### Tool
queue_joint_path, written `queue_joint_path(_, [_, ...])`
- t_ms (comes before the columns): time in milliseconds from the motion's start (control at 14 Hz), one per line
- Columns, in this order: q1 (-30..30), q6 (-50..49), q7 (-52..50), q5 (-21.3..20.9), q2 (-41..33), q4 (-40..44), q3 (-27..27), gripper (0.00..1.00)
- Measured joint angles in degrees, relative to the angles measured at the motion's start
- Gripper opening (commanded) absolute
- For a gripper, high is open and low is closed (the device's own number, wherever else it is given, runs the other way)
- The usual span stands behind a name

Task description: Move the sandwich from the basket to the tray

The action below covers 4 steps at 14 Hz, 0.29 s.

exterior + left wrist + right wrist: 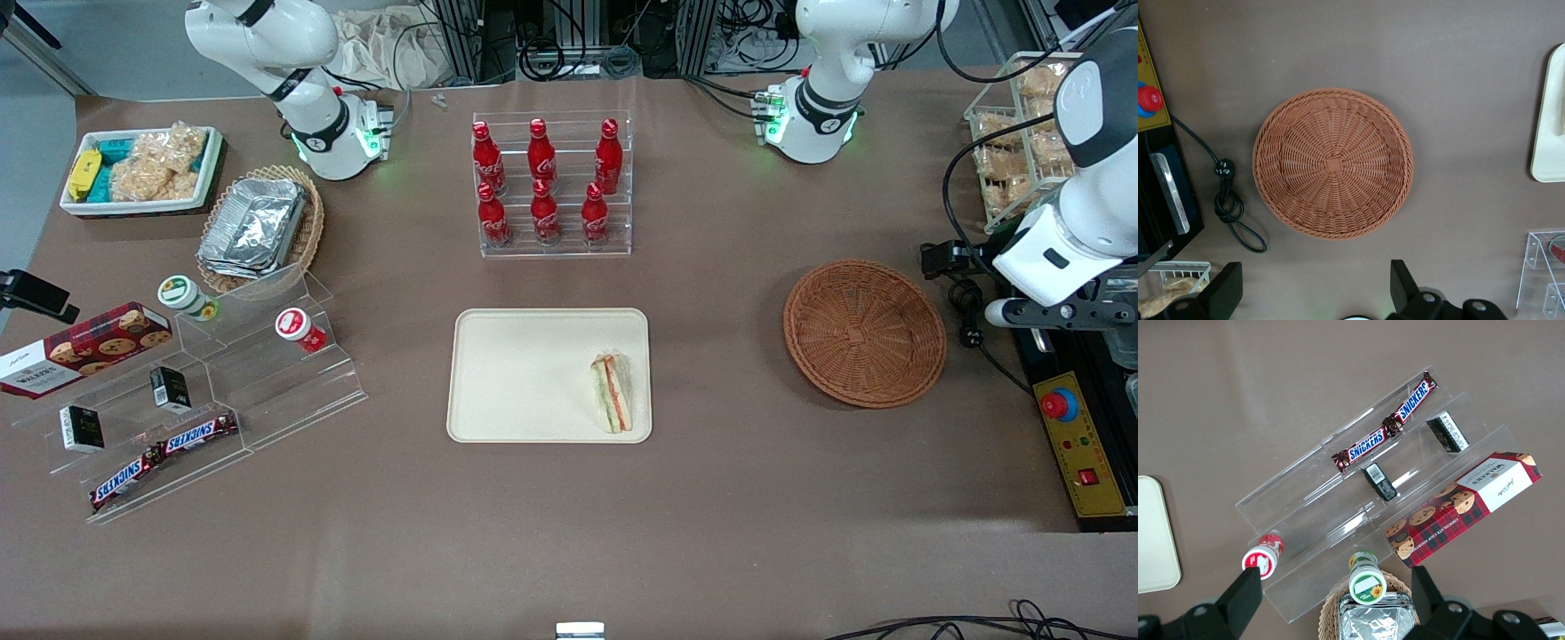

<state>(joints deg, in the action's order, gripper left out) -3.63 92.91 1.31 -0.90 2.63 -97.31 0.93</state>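
The sandwich (612,393), a pale wedge with orange-red and green layers, lies on the cream tray (516,373), at the tray's end nearest the basket. The round reddish-brown wicker basket (864,332) is empty; the left wrist view shows its bare woven bottom (1332,163) and an edge of the tray (1548,133). My gripper (1062,313) hangs raised beside the basket, toward the working arm's end of the table. Its two black fingers (1405,287) stand wide apart in the gripper (1315,293), with only bare table between them.
A rack of red cola bottles (547,182) stands farther from the camera than the tray. A clear stepped stand (204,391) with snack bars, a foil-filled oval basket (262,227) and a white bin (142,169) sit toward the parked arm's end. A control box (1080,444) and black cable (1228,207) lie by the basket.
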Motion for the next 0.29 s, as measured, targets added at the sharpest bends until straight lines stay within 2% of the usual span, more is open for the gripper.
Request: queue_joint_path(286, [-0.46,-1.07,1.98,-0.95,1.65,2.57,-0.17,1.00])
